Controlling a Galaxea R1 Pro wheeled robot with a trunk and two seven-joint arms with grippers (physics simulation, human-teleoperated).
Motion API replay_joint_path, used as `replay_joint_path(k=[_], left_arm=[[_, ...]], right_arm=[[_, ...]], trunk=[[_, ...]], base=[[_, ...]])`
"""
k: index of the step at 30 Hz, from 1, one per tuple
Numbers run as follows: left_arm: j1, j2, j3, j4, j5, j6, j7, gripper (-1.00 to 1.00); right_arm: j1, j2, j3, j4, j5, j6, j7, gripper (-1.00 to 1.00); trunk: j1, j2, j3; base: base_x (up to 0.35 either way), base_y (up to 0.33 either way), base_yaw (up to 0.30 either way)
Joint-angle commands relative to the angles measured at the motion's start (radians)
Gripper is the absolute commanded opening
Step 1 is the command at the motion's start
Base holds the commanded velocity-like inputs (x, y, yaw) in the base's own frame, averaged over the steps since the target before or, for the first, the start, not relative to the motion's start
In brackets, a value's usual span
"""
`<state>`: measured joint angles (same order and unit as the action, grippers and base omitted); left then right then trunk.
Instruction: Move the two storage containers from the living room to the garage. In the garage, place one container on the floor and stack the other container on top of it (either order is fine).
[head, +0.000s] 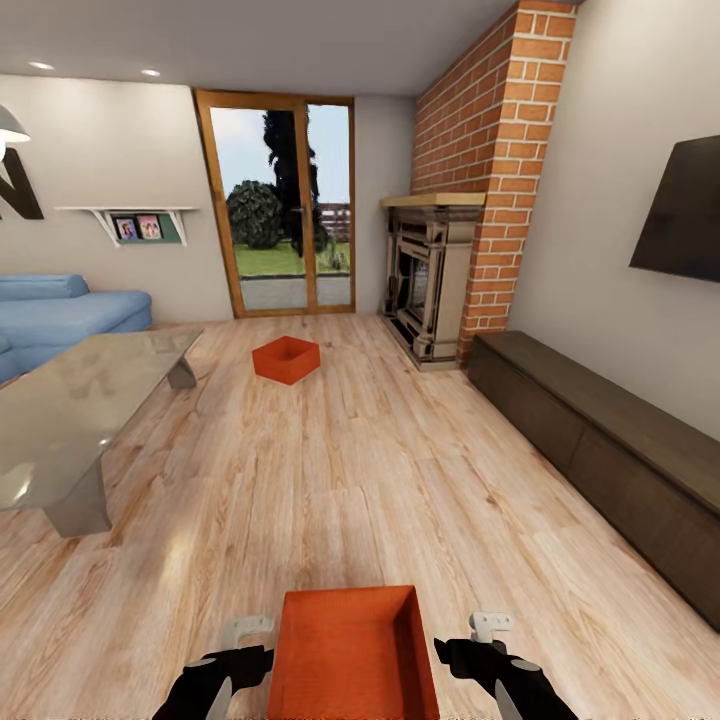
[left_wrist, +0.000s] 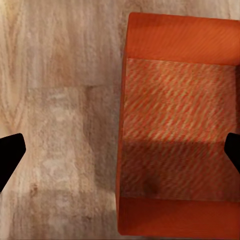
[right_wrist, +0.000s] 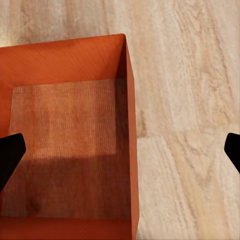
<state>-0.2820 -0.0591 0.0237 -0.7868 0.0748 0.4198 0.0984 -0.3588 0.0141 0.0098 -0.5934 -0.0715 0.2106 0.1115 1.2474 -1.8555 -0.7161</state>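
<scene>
Wood planks of the light living-room floor fill most of the head view. At 6 o'clock, right in front of the robot, sits the near orange-red rectangular open-topped storage container, resting on the planks between the two arms. The left gripper hangs just beside its wall at 7 o'clock, and the right gripper hangs just beside the opposite wall at 5 o'clock; whether either touches the bin cannot be told from here.

In the left wrist view the near container lies under the camera with its thin wall running between the two black fingers, which stand wide apart, one over bare floor and one over the bin's inside. In the right wrist view the same bin shows likewise, its wall between the spread fingers; these too are open and hold nothing.

The far orange-red open-topped storage container stands on the floor toward 11 o'clock, well apart from the near one, just beside the end of the glass-topped low counter. A blue sofa sits at 10 o'clock. Wood-framed glass doors stand at 12 o'clock, a red brick fireplace at 1 o'clock, and a long dark wooden cabinet runs along the wall at 3 o'clock.
</scene>
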Motion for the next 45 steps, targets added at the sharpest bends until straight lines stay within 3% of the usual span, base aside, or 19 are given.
replay_joint_path(k=[1,45], left_arm=[[0.000,-0.001,0.001,-0.002,0.008,0.005,0.004,1.00],[0.000,-0.001,0.001,-0.002,0.008,0.005,0.004,1.00]], right_arm=[[0.000,0.000,0.001,-0.002,-0.005,0.006,0.000,1.00],[0.000,0.000,0.003,-0.002,0.002,0.008,0.000,1.00]], trunk=[[0.000,0.000,-0.003],[0.000,0.000,-0.073]], base=[[0.000,0.000,0.000],[0.000,0.000,0.000]])
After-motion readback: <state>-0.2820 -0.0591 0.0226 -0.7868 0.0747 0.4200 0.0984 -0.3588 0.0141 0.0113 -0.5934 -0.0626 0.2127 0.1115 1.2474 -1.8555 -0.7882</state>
